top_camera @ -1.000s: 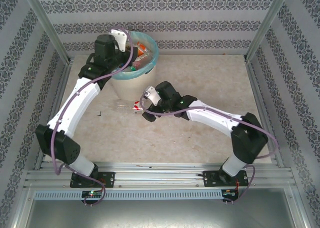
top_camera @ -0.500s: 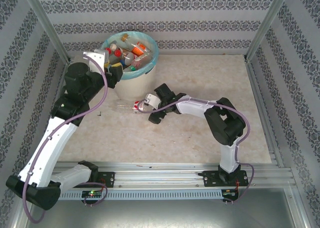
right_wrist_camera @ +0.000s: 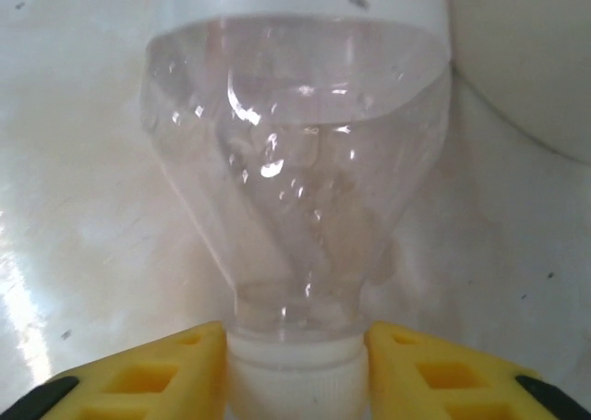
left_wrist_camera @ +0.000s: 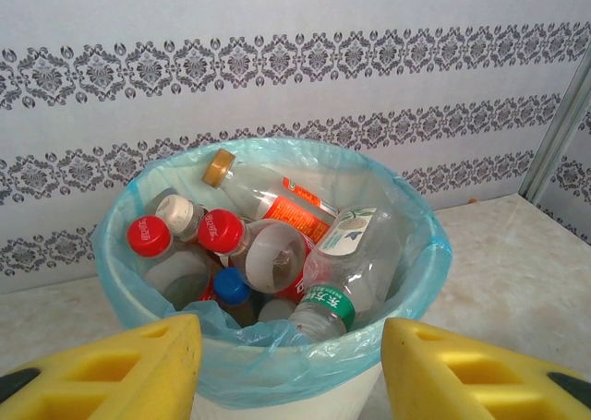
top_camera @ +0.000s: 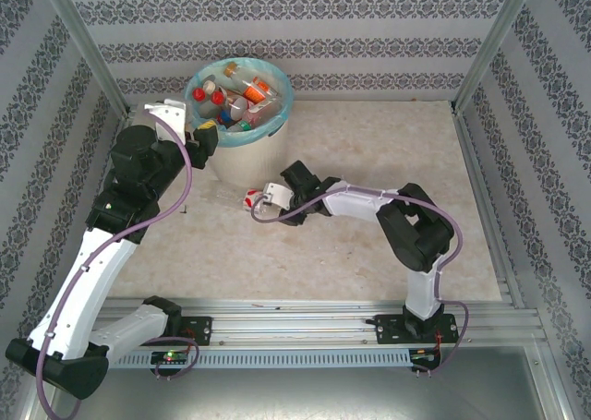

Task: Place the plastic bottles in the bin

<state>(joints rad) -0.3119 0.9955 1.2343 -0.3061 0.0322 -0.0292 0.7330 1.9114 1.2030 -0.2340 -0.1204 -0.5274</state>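
One clear plastic bottle (right_wrist_camera: 295, 162) with a white cap and a red-printed white label lies on the table in front of the bin. My right gripper (right_wrist_camera: 295, 374) is closing on its cap, a yellow finger (right_wrist_camera: 148, 378) on either side. From above, that bottle (top_camera: 247, 198) lies just left of the right gripper (top_camera: 265, 204). The round cream bin (top_camera: 268, 136) with its blue-green liner holds several bottles (left_wrist_camera: 268, 245) with red, blue, green and tan caps. My left gripper (left_wrist_camera: 291, 374) hangs open before the bin's rim (left_wrist_camera: 427, 254), nothing between its fingers; from above it (top_camera: 201, 139) is at the bin's left side.
Patterned walls and metal posts (top_camera: 88, 51) close in the table on three sides. The bin stands at the back left against the wall. Bare marbled tabletop (top_camera: 369, 143) stretches to the right of the bin and in front of the arms.
My left arm has drawn back from above the bin to its left side. My right gripper has come down to the bottle and is closing on its cap.
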